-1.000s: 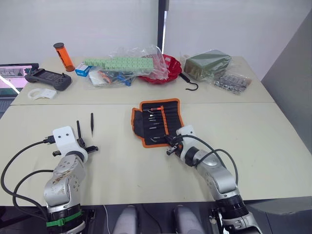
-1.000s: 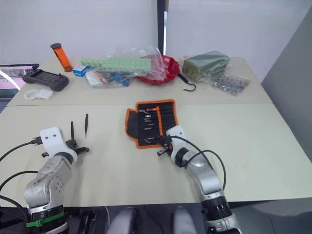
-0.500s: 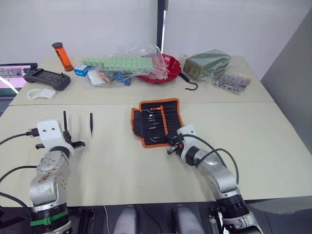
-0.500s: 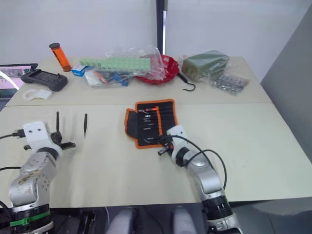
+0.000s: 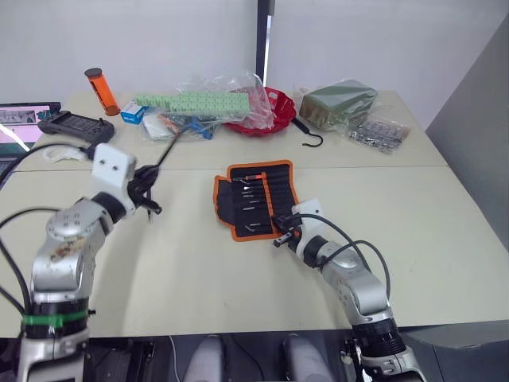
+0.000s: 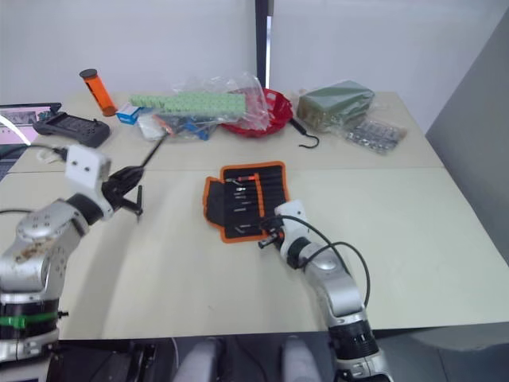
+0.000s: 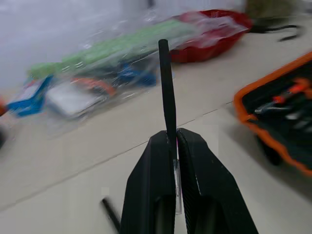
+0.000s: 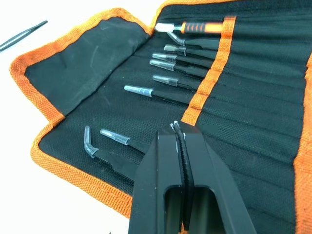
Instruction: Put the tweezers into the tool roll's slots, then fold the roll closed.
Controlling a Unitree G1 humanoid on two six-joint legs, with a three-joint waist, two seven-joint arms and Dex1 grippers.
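The tool roll lies open and flat at mid-table, black with orange edging. Several tweezers with clear tip caps sit in its slots, beside an orange-handled tool. My right gripper rests shut at the roll's near edge, with nothing seen between its fingers. My left gripper hovers left of the roll, shut on one slim black tweezers that slants up toward the back of the table. Another tweezers lies on the table just below the left gripper.
Along the back stand an orange cylinder, a black controller, plastic bags with green blocks, a red bowl, a black hook, a dark green packet and a bag of metal parts.
My left arm has risen and swung right toward the roll, carrying its tweezers, which now slants toward the back. The right gripper has barely moved.
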